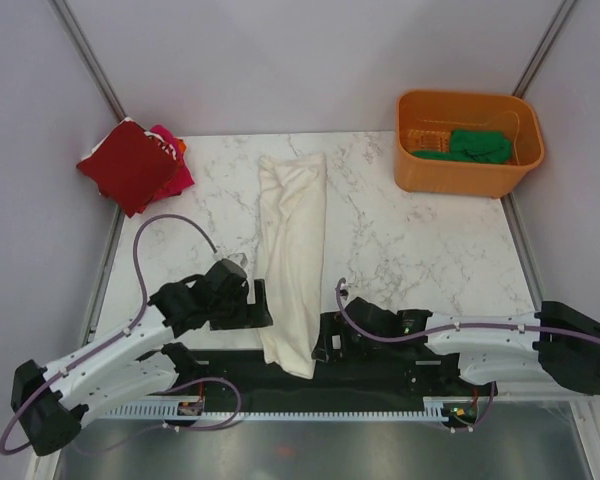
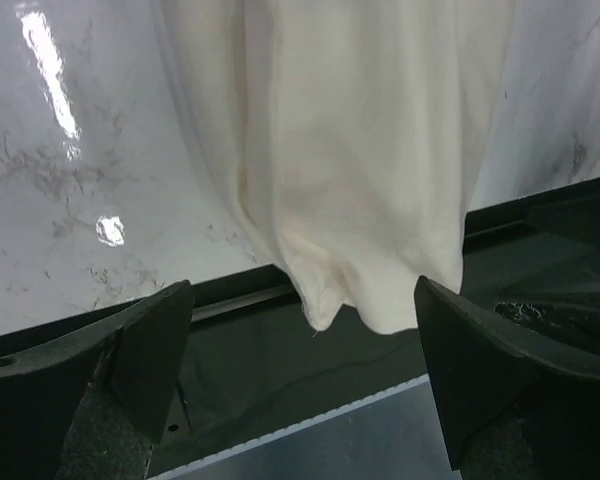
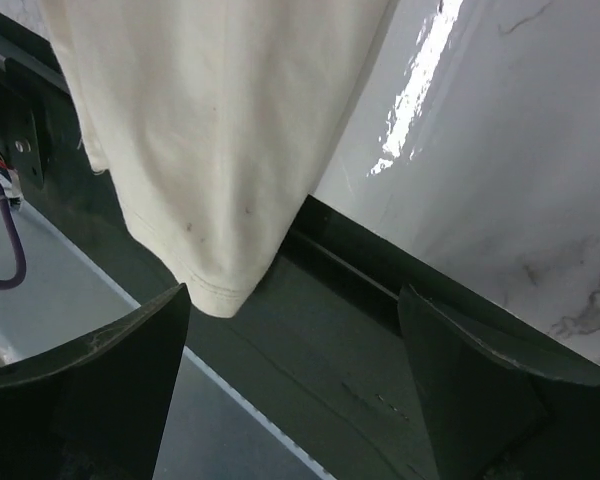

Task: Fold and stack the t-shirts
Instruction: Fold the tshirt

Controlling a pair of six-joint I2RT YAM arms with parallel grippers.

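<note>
The cream shirt [image 1: 292, 250] lies folded into a long strip. The left fingers [image 2: 145, 345] and right fingers [image 3: 120, 350] are spread and empty. The next move is probably to pinch its near end and fold it away.

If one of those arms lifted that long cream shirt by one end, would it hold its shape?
Probably not: the cream t-shirt looks floppy, its near end creased and drooping past the edge of the glossy table. Pushed, it would likely bunch up or slide.

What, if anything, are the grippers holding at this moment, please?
Nothing: left gripper and right gripper both stand open; the cream-white t-shirt lies loose between them.
</note>
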